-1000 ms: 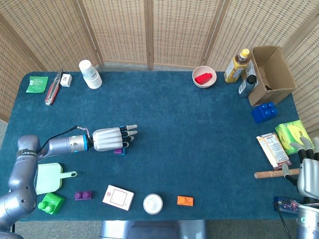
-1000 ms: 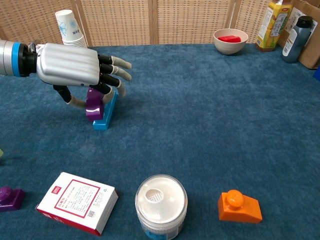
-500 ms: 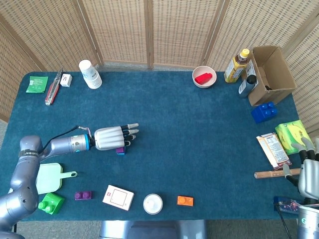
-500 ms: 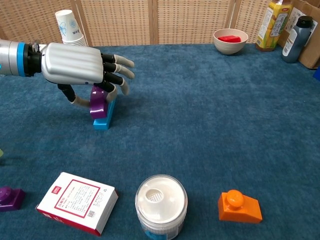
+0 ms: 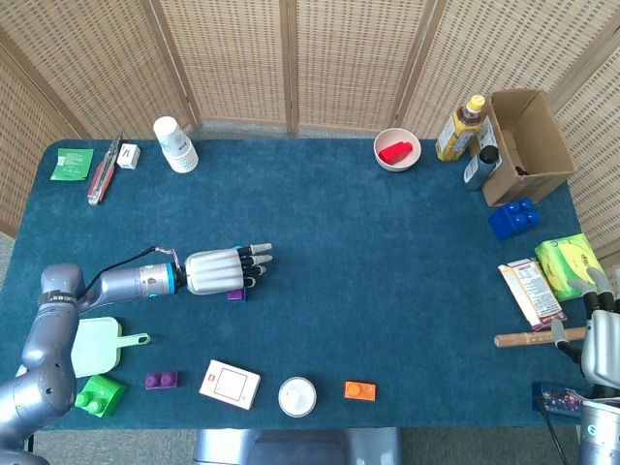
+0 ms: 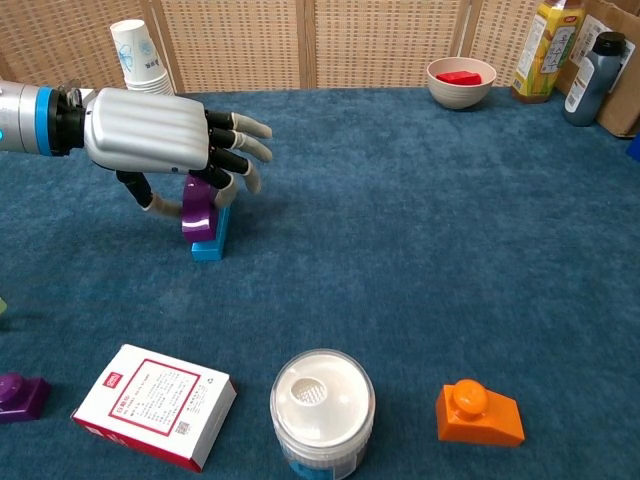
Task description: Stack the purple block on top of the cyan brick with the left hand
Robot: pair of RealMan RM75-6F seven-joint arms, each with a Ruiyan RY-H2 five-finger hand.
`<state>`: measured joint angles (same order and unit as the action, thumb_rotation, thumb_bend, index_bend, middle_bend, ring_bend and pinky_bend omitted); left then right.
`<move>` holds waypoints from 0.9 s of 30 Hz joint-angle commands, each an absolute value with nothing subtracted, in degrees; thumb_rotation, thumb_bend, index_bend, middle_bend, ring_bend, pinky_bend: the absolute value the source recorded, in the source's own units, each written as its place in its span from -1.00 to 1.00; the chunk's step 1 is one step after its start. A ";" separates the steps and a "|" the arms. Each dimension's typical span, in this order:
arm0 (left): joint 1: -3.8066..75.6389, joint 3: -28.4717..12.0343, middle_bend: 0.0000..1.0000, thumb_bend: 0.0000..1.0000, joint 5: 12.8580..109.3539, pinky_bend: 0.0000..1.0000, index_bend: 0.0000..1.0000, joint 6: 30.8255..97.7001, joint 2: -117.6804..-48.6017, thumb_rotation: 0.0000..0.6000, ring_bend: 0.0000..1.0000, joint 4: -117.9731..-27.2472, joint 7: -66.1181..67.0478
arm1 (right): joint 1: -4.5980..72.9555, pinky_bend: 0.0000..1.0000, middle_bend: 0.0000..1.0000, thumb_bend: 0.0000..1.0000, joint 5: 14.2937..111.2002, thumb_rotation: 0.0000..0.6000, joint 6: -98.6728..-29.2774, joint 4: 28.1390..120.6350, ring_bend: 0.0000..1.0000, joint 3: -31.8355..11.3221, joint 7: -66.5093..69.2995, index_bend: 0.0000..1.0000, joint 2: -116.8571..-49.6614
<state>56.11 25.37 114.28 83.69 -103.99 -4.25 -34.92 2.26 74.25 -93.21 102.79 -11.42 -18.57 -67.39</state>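
The purple block (image 6: 197, 205) stands on the cyan brick (image 6: 210, 240) left of the table's middle. In the head view only a sliver of the purple block (image 5: 235, 294) shows beneath the hand. My left hand (image 6: 150, 130) reaches in from the left and holds the block, its thumb against the block's left side and its fingers over the top right. From above, the left hand (image 5: 218, 270) covers most of the stack. My right hand (image 5: 601, 339) hangs at the table's near right corner with its fingers apart and nothing in it.
Near the front edge lie a white card box (image 6: 155, 405), a white jar (image 6: 322, 405), an orange block (image 6: 478, 412) and a small purple brick (image 6: 20, 395). A paper cup (image 6: 135, 55) stands behind the hand. At the back right are a bowl (image 5: 397, 150), bottles (image 5: 460, 128) and a cardboard box (image 5: 523, 145).
My left hand has shifted slightly right with the purple block, and the block and cyan brick now sit more upright and squarely stacked. The right hand is still.
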 commanded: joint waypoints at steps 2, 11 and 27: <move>56.01 25.15 -0.44 -0.28 114.02 -1.00 0.27 83.21 -104.01 1.00 -0.74 -4.28 -35.16 | 2.22 -0.71 -0.65 -0.44 74.32 1.00 -93.32 102.85 -1.00 -11.44 -18.61 -0.46 -67.35; 56.05 25.28 -0.45 -0.28 114.09 -1.00 0.25 82.51 -104.19 1.00 -0.74 -4.26 -35.20 | 2.24 -0.71 -0.66 -0.44 74.22 1.00 -93.21 102.76 -1.00 -11.43 -18.62 -0.45 -67.45; 55.85 24.84 -0.46 -0.28 113.58 -1.00 0.21 81.98 -104.42 1.00 -0.75 -4.36 -35.92 | 2.19 -0.71 -0.66 -0.44 74.10 1.00 -93.21 102.69 -1.00 -11.51 -18.54 -0.46 -67.46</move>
